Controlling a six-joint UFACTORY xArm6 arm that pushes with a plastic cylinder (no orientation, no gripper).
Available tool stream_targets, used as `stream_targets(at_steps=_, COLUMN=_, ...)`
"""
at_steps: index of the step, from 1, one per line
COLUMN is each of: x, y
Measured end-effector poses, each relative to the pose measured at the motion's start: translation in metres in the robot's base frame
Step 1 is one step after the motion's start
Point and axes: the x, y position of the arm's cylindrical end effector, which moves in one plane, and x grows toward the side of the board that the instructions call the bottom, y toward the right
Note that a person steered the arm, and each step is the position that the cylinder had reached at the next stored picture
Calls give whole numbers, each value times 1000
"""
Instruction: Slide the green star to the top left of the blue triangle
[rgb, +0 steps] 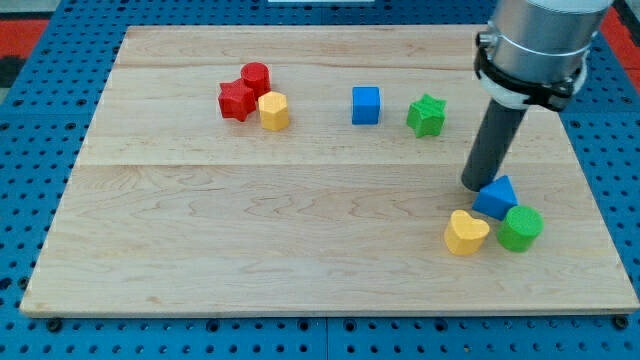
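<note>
The green star (427, 115) lies on the wooden board in the upper right part of the view. The blue triangle (496, 197) lies lower right, touching a green cylinder (520, 228) and close to a yellow heart (465, 232). My tip (477, 184) stands just at the upper left edge of the blue triangle, below and to the right of the green star, well apart from the star.
A blue cube (366, 104) lies left of the green star. A red star (237, 100), a red cylinder (256, 77) and a yellow hexagon block (274, 111) cluster at the upper left. The board's right edge (600, 200) is near the triangle.
</note>
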Motion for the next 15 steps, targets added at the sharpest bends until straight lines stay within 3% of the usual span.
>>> stream_targets(at_steps=1, x=4, y=2)
stream_targets(at_steps=3, x=-34, y=0)
stream_targets(at_steps=6, x=-147, y=-5)
stream_targets(at_steps=7, x=-177, y=-30)
stream_targets(at_steps=13, x=-132, y=-51)
stream_targets(at_steps=15, x=-92, y=-38)
